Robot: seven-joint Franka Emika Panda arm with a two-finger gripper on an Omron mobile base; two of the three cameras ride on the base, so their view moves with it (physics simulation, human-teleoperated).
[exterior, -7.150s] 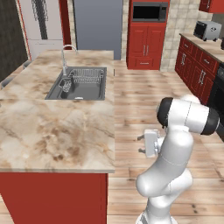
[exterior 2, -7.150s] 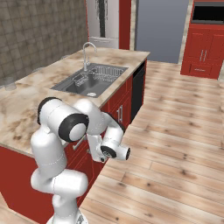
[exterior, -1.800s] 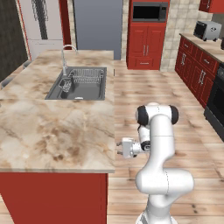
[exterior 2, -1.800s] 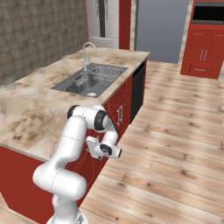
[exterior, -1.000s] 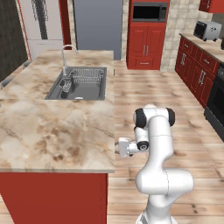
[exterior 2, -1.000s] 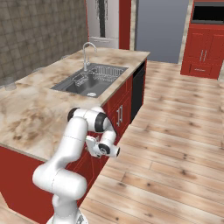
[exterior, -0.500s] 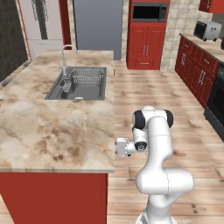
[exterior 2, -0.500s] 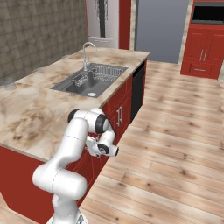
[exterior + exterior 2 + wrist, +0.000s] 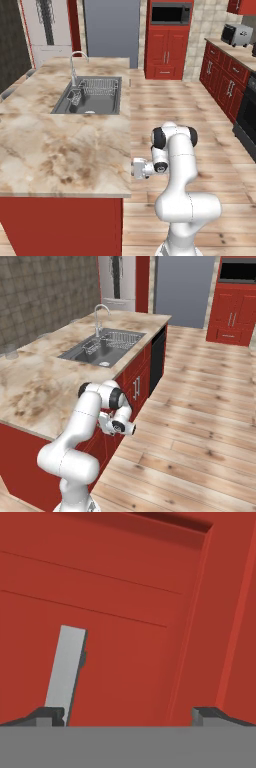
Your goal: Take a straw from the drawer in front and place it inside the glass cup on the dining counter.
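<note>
Room: red kitchen with a pale wood floor (image 9: 165, 100) and red cabinets all round.
Counter: the long beige-and-brown marble dining counter (image 9: 45, 150) has a steel sink (image 9: 92, 95) set in it, and sits on a red base.
Arm: the white robot arm (image 9: 177, 165) bends down beside the counter edge and reaches in under the top.
Drawer: the flat red drawer front (image 9: 100, 612) is right in front of the hand. It looks closed.
Handle: a flat grey metal bar (image 9: 66, 669) sticks out of the red panel, near the left finger.
Gripper: the two-finger gripper (image 9: 127, 714) is spread as wide as it goes and holds nothing.
Cup: I cannot see a glass cup on the counter.
Straw: I cannot see it; it is likely inside the drawer.
Tip: slide the hand so the bar sits between the fingers, squeeze, then pull straight back.
</note>
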